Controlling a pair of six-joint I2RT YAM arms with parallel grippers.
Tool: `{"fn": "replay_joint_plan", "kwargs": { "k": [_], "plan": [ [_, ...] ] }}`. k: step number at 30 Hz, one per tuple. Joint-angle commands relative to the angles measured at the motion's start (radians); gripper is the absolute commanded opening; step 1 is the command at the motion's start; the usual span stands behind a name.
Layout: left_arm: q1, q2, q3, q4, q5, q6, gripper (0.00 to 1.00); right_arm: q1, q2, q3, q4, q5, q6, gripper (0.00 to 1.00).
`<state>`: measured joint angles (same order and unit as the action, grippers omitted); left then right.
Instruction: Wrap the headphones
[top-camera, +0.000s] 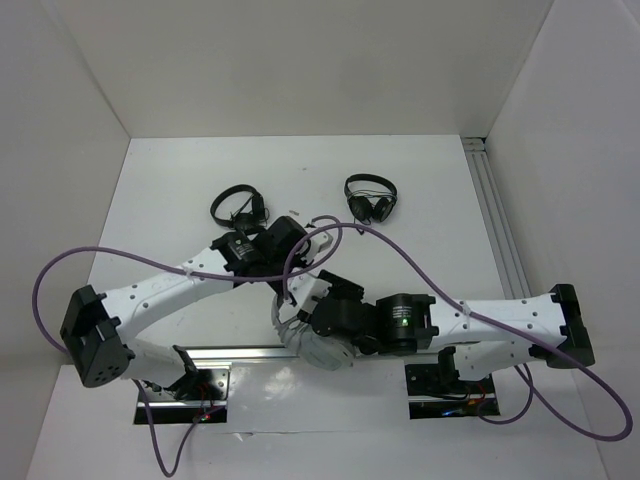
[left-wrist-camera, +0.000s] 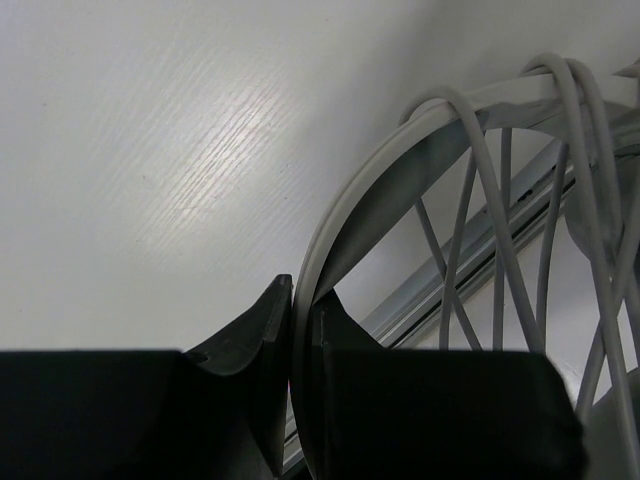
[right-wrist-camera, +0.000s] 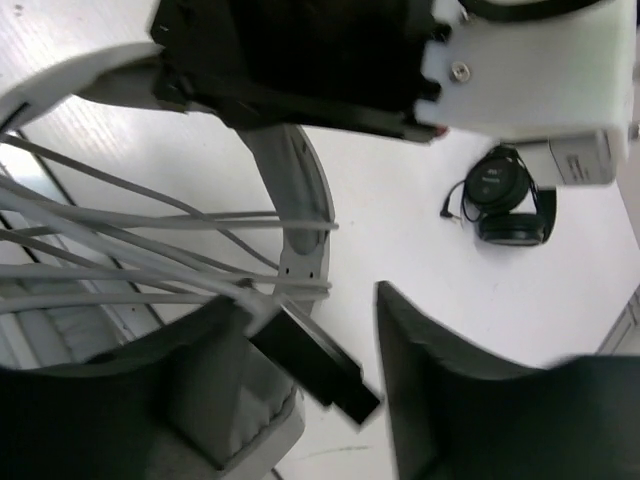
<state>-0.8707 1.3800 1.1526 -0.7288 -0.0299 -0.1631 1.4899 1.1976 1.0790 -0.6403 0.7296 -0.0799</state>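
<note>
Starting on the left: the left gripper (left-wrist-camera: 303, 300) is pinched tight on the headphones (top-camera: 320, 352), jaws closed to a sliver over the thin edge of the headband (left-wrist-camera: 380, 200). The set sits mid-table toward the near edge, between the two arms, and I can't tell whether the earcup (right-wrist-camera: 250, 440) rests on the surface. Several turns of the grey cable (right-wrist-camera: 180, 280) cross the band, loose and springy rather than snug.

Moving right, the right gripper (right-wrist-camera: 312, 305) stands wide apart, holding nothing. A black boxy piece (right-wrist-camera: 315, 372), which looks like the cable's end, lies in the gap between its jaws.

My read on handling: the headphones look light and plastic. The band is stiff but flexes, so it makes a fair anchor. The cushion is soft and a poor place to grab. The cord is thin, limp and smooth, likely to slip, so take it near that black end.

Now the surface: a white table (top-camera: 440, 200) with faint grain and a dull sheen, probably low on grip. Two small black headphones (top-camera: 237, 205) (top-camera: 370, 197) sit well apart from the work, farther back. An aluminium rail (top-camera: 495, 210) runs down the right side, and plain white walls (top-camera: 300, 60) box it all in.
</note>
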Motion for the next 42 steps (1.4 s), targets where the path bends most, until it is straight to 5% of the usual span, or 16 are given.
{"fn": "replay_joint_plan", "kwargs": {
  "k": [1,8,17,28,42],
  "plan": [
    [-0.007,-0.074,0.030,-0.044,-0.022,-0.012,0.00,-0.011,-0.047,0.012,-0.060,0.125,0.061,0.62],
    [0.024,-0.095,0.052,-0.080,-0.071,-0.030,0.00,-0.034,-0.102,0.056,-0.061,0.074,0.074,1.00],
    [0.108,-0.070,0.041,-0.058,-0.045,-0.044,0.00,-0.034,-0.161,0.143,-0.108,0.082,0.115,1.00],
    [0.257,0.046,0.070,0.081,-0.199,-0.297,0.00,-0.034,-0.259,0.173,-0.061,0.234,0.331,1.00],
    [0.473,0.628,0.675,0.201,-0.248,-0.228,0.00,-0.034,-0.311,0.070,-0.004,0.168,0.344,1.00]
  ]
}}
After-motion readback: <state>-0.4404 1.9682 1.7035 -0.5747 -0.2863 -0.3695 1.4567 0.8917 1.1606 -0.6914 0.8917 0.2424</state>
